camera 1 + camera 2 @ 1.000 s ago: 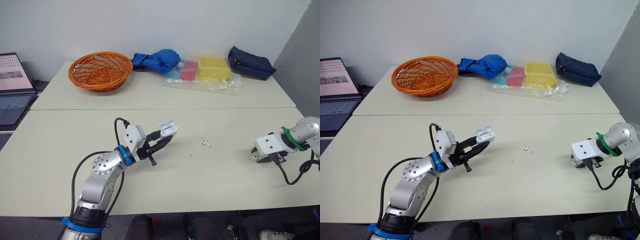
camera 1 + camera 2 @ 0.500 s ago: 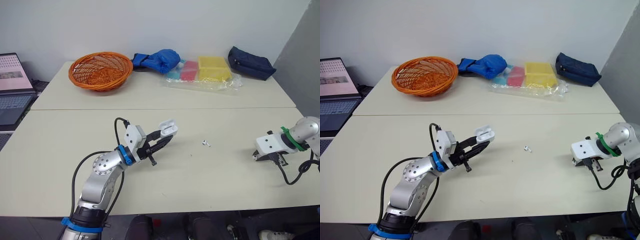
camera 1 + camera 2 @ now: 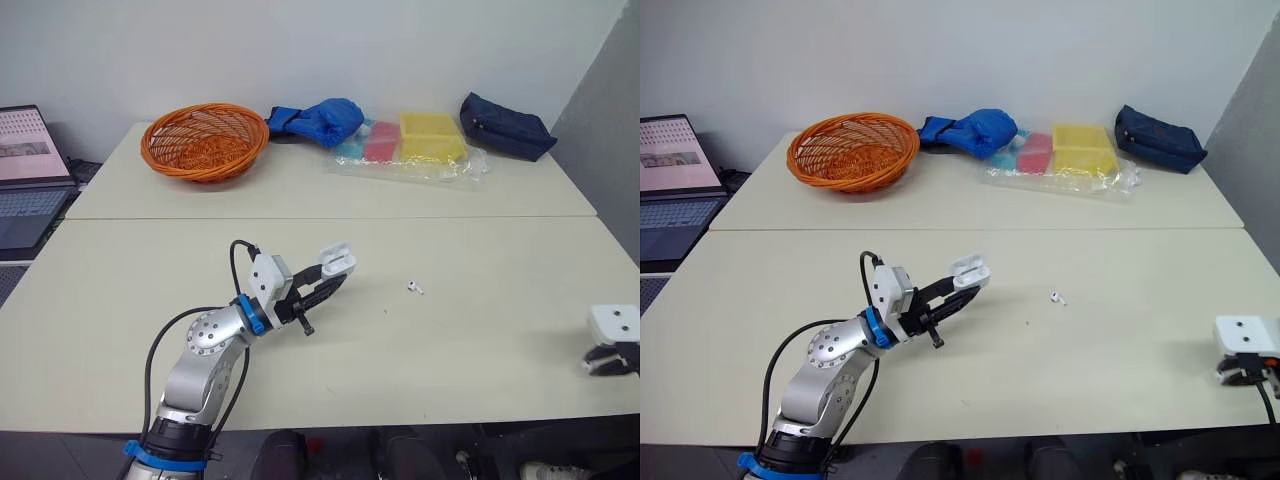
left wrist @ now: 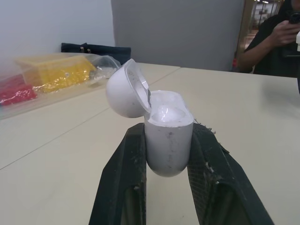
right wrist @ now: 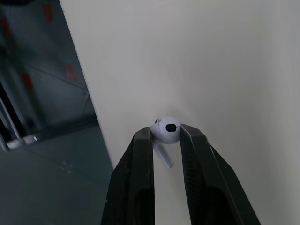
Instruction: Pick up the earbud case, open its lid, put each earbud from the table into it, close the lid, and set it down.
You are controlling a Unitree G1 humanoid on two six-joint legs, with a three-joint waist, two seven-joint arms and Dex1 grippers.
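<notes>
My left gripper (image 3: 330,275) is shut on the white earbud case (image 3: 338,261), held above the middle of the table with its lid tipped open; the left wrist view shows the case (image 4: 166,131) upright between the black fingers (image 4: 123,178). One white earbud (image 3: 413,288) lies on the table to the right of the case. My right gripper (image 5: 166,136) is shut on a second white earbud (image 5: 165,131), pinched at its round head just over the table's edge. The right arm's white wrist block (image 3: 613,325) sits at the near right of the table.
An orange wicker basket (image 3: 204,140) stands at the back left. A blue cloth bundle (image 3: 318,118), a clear bag with yellow and red packs (image 3: 420,145) and a dark blue pouch (image 3: 503,125) line the far table. A laptop (image 3: 28,175) is off the left side. A person (image 4: 269,37) shows in the left wrist view.
My right arm has swung right and toward the near table edge. The left gripper and the case have stayed put, and the loose earbud has not moved.
</notes>
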